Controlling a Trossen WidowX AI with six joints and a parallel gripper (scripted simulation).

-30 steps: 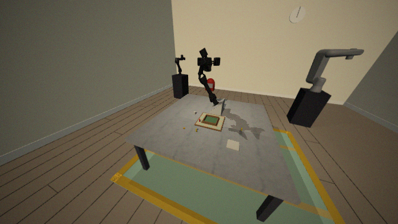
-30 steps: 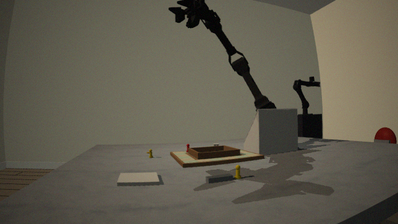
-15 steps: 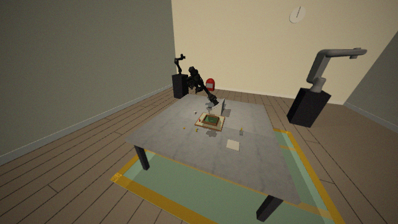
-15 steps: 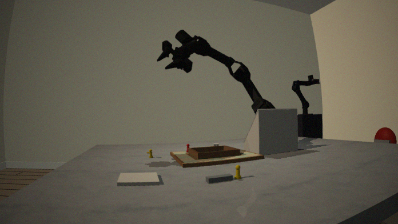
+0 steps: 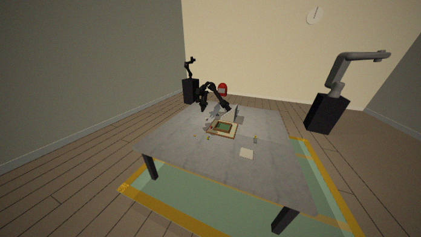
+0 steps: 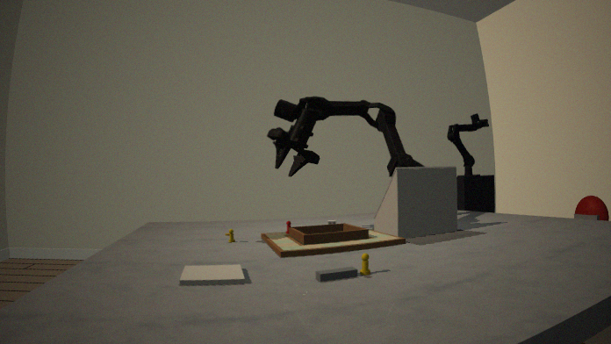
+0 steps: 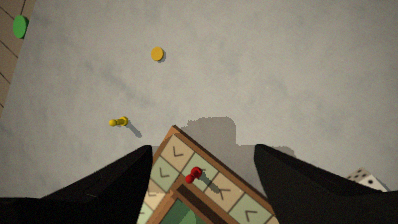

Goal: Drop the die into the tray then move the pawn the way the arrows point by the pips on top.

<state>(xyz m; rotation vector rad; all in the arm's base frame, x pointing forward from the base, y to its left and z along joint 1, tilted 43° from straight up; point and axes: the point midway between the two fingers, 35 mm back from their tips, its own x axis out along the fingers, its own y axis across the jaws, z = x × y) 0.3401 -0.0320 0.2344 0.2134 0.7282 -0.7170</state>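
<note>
My gripper (image 5: 202, 109) (image 6: 284, 170) (image 7: 203, 152) is open and empty. It hangs high above the table, over the board's corner. The board (image 5: 222, 135) (image 6: 334, 250) (image 7: 172, 132) has a ring of arrow squares around a brown-walled dice tray (image 5: 224, 130) (image 6: 329, 234) (image 7: 182, 192). A red pawn (image 5: 211, 127) (image 6: 288, 225) (image 7: 193, 175) stands on a square near that corner, below and between my fingers in the wrist view. The white die (image 7: 367, 179) (image 6: 332, 221) lies on the table beyond the board, beside my right finger in the wrist view.
Two yellow pawns (image 6: 231, 235) (image 6: 364, 263) stand on the table off the board. One of them also shows in the wrist view (image 7: 119, 121). There are also a yellow disc (image 7: 157, 53), a grey block (image 6: 335, 274) and a cream tile (image 6: 212, 273). The arm's grey wedge mount (image 6: 421, 202) stands behind the board.
</note>
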